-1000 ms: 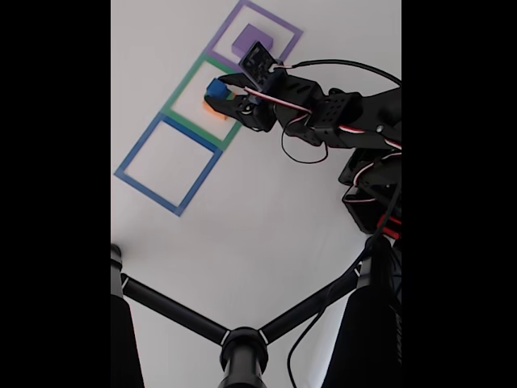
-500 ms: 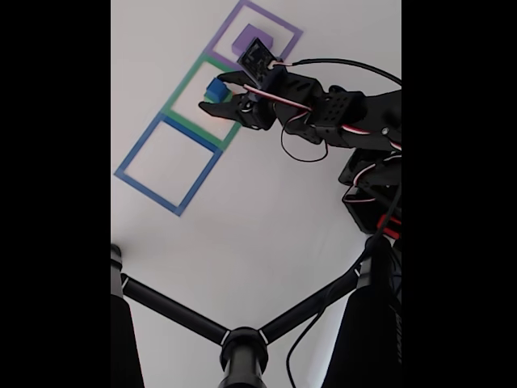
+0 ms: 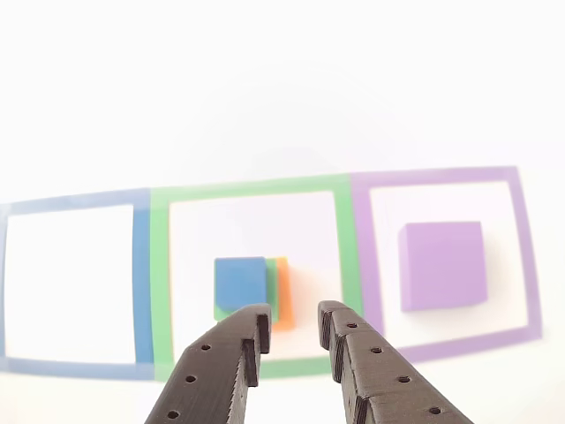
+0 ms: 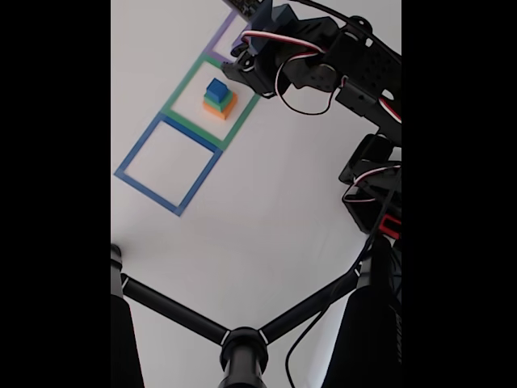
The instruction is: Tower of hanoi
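The tower of hanoi stands in two places. In the other view a blue cube [image 3: 239, 283] tops a green block [image 3: 270, 287] and an orange block [image 3: 283, 291] inside the green tape square [image 3: 159, 283]. The purple slab [image 3: 443, 265] lies alone in the purple tape square [image 3: 441, 175] to the right. My gripper [image 3: 293, 320] hangs above and just in front of the stack, open, with nothing between its dark fingers [image 3: 252, 331]. In the fixed view the stack [image 4: 218, 99] stands free, and the gripper [image 4: 234, 69] is lifted up and to its right. The arm hides the purple slab there.
A blue tape square [image 3: 141, 283] lies left of the green one in the other view, and below-left [image 4: 139, 145] in the fixed view. Black stand tubes [image 4: 242, 347] cross the bottom of the fixed view. The arm's base and cables [image 4: 371, 194] fill the right side.
The gripper, around the blue cube a second ago, opened, let go and rose up and to the right. The blue cube now stands on the green and orange blocks.
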